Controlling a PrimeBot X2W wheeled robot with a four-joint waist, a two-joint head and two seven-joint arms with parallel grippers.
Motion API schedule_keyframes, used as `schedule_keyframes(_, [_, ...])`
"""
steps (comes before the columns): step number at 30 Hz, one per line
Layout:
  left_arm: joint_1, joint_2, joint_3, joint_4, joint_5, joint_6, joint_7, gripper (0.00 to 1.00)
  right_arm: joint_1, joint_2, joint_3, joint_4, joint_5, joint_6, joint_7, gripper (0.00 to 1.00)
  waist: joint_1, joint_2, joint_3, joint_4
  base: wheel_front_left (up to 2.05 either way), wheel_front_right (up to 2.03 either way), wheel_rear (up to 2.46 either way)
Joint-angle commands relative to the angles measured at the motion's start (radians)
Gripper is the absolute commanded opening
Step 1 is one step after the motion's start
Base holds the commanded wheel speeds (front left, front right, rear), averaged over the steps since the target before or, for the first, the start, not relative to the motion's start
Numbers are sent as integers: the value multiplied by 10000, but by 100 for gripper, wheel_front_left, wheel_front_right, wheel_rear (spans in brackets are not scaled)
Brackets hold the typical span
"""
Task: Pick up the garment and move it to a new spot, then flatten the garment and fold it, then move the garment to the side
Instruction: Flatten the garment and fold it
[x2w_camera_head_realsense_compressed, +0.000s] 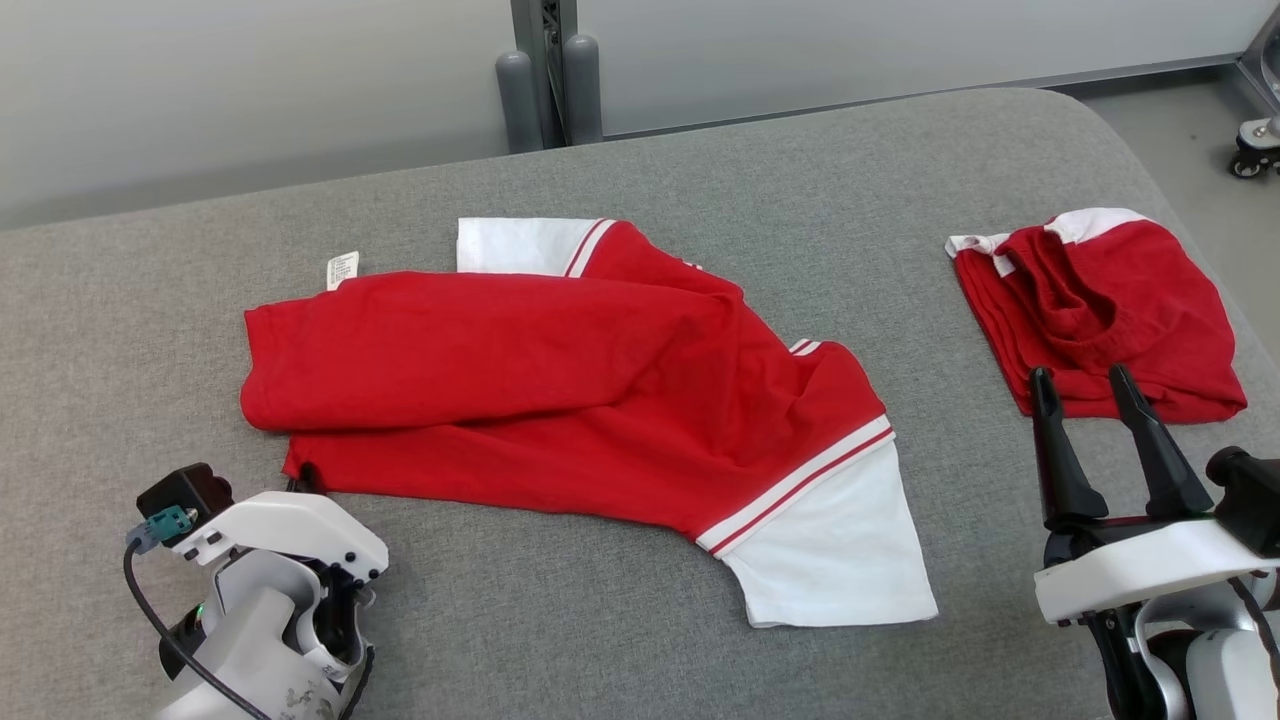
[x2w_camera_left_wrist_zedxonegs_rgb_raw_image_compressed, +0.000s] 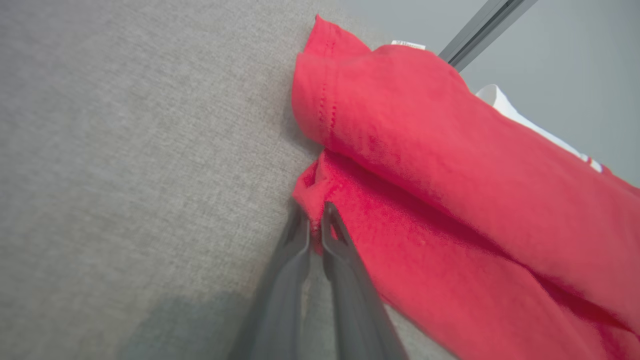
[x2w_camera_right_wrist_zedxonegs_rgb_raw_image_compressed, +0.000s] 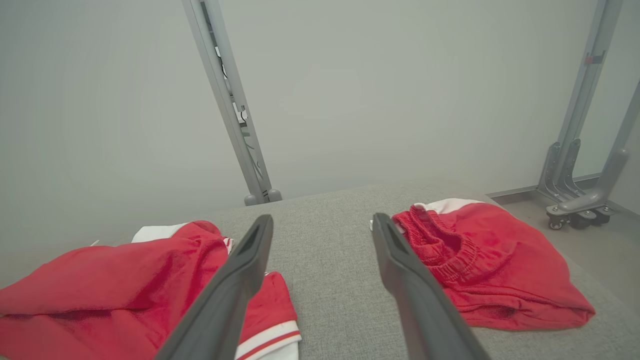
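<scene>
Table: carrying two garments.
T-shirt: lying across the middle, one sleeve pointing to the near right and the other towards the far edge. A care label is sticking out at its far left.
Shorts: sitting folded at the far right, well apart from the T-shirt.
Left gripper: pinching the T-shirt's near-left corner.
Right gripper: hanging, fingers spread, at the shorts' near edge.
Post: standing behind the table.
Wheeled base: standing on the floor, far right.

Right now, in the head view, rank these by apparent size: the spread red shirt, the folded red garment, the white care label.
Largest: spread red shirt.
Next: folded red garment.
Smallest by far: white care label.
</scene>
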Motion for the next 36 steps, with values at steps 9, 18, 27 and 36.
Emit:
schedule_keyframes(9, [38,42,990,-304,672,-287,9,0,53,-50,-256,-1,-40,1,-113,100,0,0,-34,389,0,0,0])
schedule_keyframes(18, [2138,-156,2880,-2616,2214,-186,7,0,199,-48,-334,25,-17,1,-132,100,0,0,-185,1187,0,0,0])
schedule_keyframes(27, [4448,-889,4124,-5020,3442,183,9,0,255,-48,-266,77,2,1,-110,100,0,0,-303,1507,0,0,0])
schedule_keyframes(36, [5442,-1054,4466,-5753,3660,532,7,0,347,-48,-152,128,51,1,-92,100,0,0,-461,1345,0,0,0])
